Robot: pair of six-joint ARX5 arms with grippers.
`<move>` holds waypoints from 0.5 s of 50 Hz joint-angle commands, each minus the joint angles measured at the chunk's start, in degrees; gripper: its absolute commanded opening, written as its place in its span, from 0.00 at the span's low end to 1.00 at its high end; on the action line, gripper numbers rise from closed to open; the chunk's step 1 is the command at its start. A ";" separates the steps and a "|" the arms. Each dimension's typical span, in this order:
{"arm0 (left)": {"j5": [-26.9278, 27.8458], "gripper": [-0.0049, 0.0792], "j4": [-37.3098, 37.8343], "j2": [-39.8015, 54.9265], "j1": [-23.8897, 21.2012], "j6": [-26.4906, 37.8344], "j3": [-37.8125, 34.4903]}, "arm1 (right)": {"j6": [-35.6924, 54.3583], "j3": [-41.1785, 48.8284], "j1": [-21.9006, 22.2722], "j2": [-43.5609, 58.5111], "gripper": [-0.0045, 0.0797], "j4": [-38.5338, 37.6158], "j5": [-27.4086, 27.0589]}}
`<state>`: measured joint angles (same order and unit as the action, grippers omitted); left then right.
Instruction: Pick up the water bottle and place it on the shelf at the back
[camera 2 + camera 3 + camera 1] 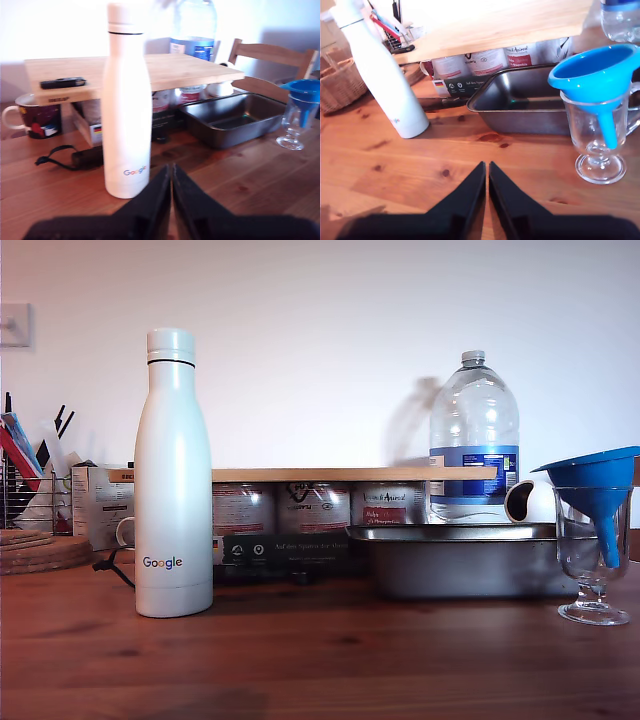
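Closest to the lens stands the water bottle (173, 480), upright on the wooden table (300, 660) toward the exterior view's left, free of everything, Google logo facing out. Off at that view's far left edge, a wire holder of pens (25, 475) is cut by the frame, with cork mats (40, 550) below it. Moving right: the shelf (340, 474) runs across behind, resting on a row of tins (285, 508) whose labels are too blurred to read. A small dark object (62, 83) lies on the plank in the first wrist view; I cannot tell what it is. A mug (32, 117) peeks from under the plank's end there. Further right, the grey metal tray (460, 560), the clear water jug (474, 435) behind it, its base hidden by the tray, then a stemmed glass (594, 560) holding a blue funnel (595, 490), clipped by the exterior view's right edge. Neither arm shows in the exterior view. My first gripper (171, 172) has its tips pressed together, empty, just short of the bottle; my second gripper (486, 167) is likewise closed on nothing, bottle well apart.
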<state>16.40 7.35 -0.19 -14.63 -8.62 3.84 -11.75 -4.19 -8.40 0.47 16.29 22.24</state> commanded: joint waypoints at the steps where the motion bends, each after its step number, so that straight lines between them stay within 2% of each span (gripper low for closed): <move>1: -0.35 0.70 -1.88 -0.52 -0.13 -1.03 -1.62 | -0.02 0.31 -0.39 -0.37 0.04 -0.61 0.46; 4: -0.46 0.76 -2.82 -0.52 -0.28 -0.98 -1.62 | 1.88 0.31 -0.74 -0.35 0.04 -0.74 1.33; 19: -2.80 0.76 -6.19 2.73 -0.52 -0.28 -1.62 | 3.17 0.31 -2.75 -0.35 0.04 -2.43 1.20; 25: -2.99 0.83 -8.79 6.62 -0.81 0.68 -1.62 | 3.15 0.31 -3.21 -0.35 0.04 -1.99 1.18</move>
<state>13.47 -0.12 4.60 -15.03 -8.54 3.84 -8.93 -4.19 -11.14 0.47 14.61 23.46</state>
